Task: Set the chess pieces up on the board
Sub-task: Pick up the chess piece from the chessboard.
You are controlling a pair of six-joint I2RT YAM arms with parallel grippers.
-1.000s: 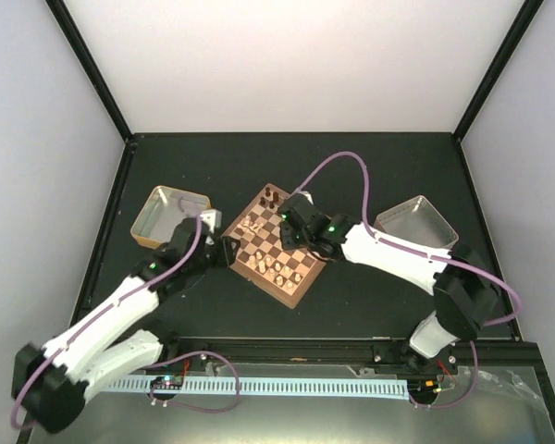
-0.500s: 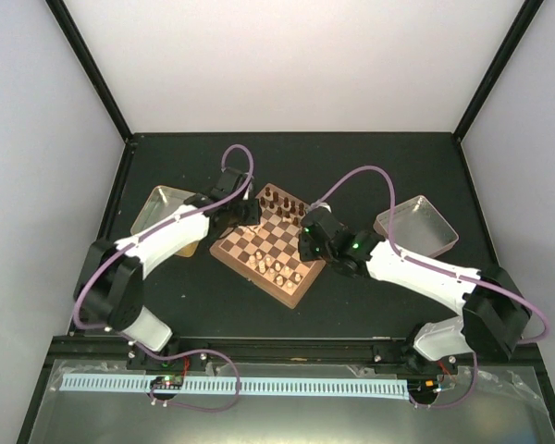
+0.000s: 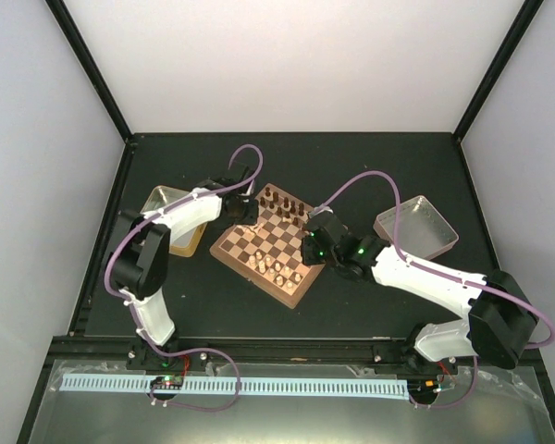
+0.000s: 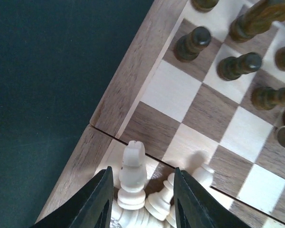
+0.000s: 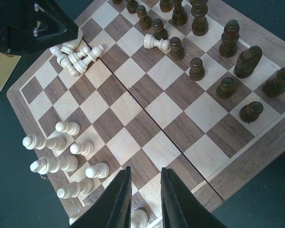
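Two arms are at the board (image 4: 128, 90), and the move turns on the left one. Your left gripper (image 4: 142, 173) hangs over the board's rim midway along its left edge, jaws open. A pale piece with a notched top (image 4: 132, 168) lies on its side between them, its long axis running along the fingers. It sits nearer the left finger, with a gap showing on that side. On the other side, fallen pale pawns (image 4: 161, 202) lean against its base, so I judge that closing here may pinch a pawn along with it.

Your right gripper (image 5: 145, 173) hovers at the board's opposite edge, jaws a narrow gap apart. The head of a pale pawn (image 5: 138, 219) sits between them, close to one finger and with space beside the other. The dark pieces (image 5: 197, 69) stand mostly upright along the far side.
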